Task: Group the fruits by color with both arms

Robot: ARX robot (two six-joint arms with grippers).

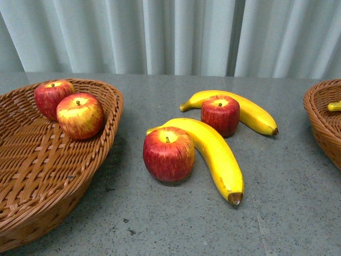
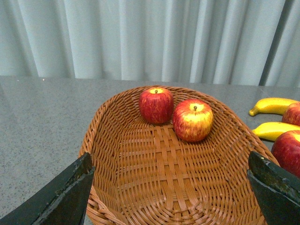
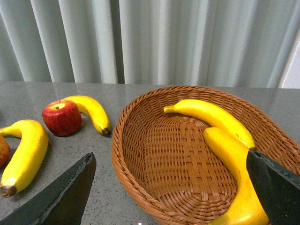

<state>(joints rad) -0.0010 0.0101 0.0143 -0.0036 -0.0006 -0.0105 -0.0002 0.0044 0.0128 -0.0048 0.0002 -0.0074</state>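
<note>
**Loose fruit, idle arms**

Left fingers [image 2: 65, 199] and right fingers [image 3: 63, 197] gape, empty. On the table [image 1: 160, 229], near apple [image 1: 168, 154] touches near banana [image 1: 216, 154]; far apple [image 1: 220, 114] sits against far banana [image 1: 253, 114]. Glossy, probably slippery: grip apple sides, banana middles.

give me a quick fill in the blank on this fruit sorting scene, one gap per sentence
The left basket holds ___ apples.
The right basket holds only ___.
The near apple on the table lies right beside a ___.
The left gripper and the right gripper both stand ___, holding nothing.

Missing words: two; bananas; banana; open.
</note>
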